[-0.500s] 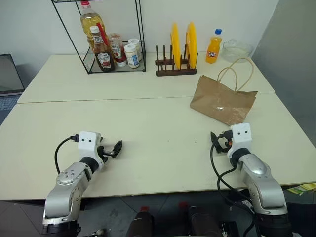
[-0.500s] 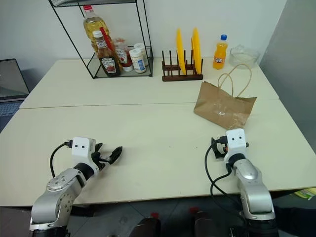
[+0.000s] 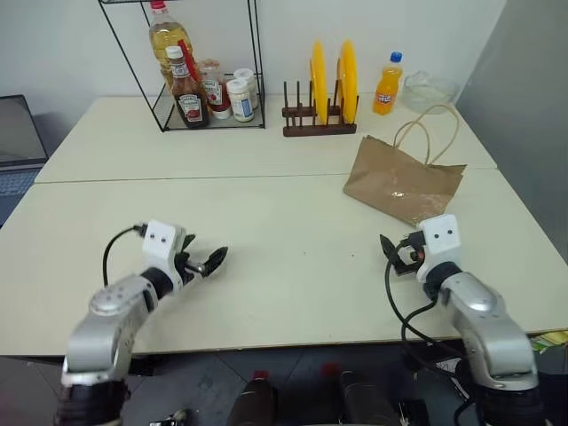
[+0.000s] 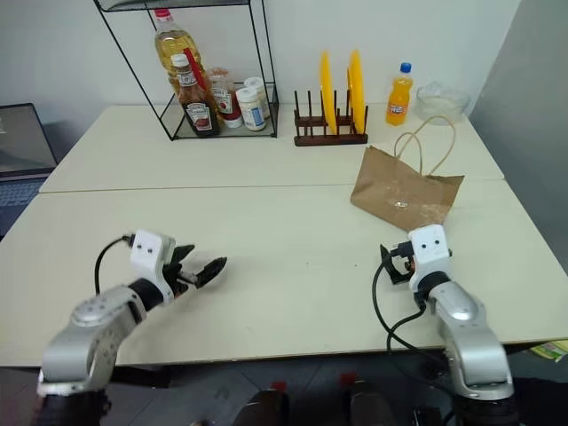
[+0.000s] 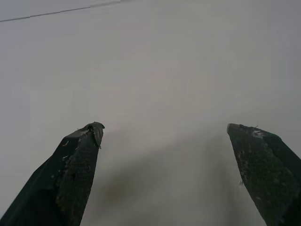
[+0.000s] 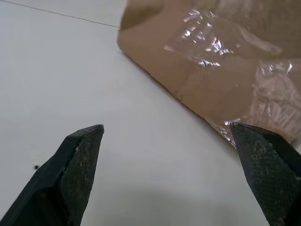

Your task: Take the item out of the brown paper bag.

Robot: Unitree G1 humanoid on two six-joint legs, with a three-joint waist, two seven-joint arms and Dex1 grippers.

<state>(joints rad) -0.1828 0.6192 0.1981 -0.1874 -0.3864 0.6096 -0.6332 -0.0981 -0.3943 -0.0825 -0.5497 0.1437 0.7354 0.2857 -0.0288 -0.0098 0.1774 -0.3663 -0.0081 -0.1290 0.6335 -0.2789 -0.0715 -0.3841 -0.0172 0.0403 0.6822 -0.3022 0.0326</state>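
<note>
Brown paper bag [image 3: 401, 181] lies on its side on the cream table [image 3: 284, 231], toward the robot's right, creased, w/ its tan cord handles [image 3: 428, 133] looping up at the far end toward the table's back edge. The cola bottle can't be made out in any view, so can't tell where it is; the bag's side has a clear shiny patch [image 6: 211, 42] but nothing readable behind it. Right gripper [image 4: 395, 264] hovers just above the table, near the bag's closest corner, not touching it; in the right wrist view its two black fingers [image 6: 77, 165] stand wide apart w/ nothing between them and the bag's edge just ahead. Left gripper [image 3: 206, 264] is well apart from the bag, over bare tabletop on the robot's left, fingers [image 5: 75, 169] also spread wide, empty. Along the back of the table: a black wire shelf [image 3: 182, 67] at left holding an oil bottle [image 3: 165, 35], a ketchup bottle [image 3: 186, 96] and small jars [image 3: 237, 98]; a dark wooden plate rack [image 3: 318, 120] w/ two yellow plates [image 3: 333, 80] upright in it; an orange soda bottle [image 3: 384, 84] w/ blue cap just beside it; a clear glass bowl [image 3: 427, 89] near the back right corner. A laptop [image 3: 16, 142] sits off the table's left side.
</note>
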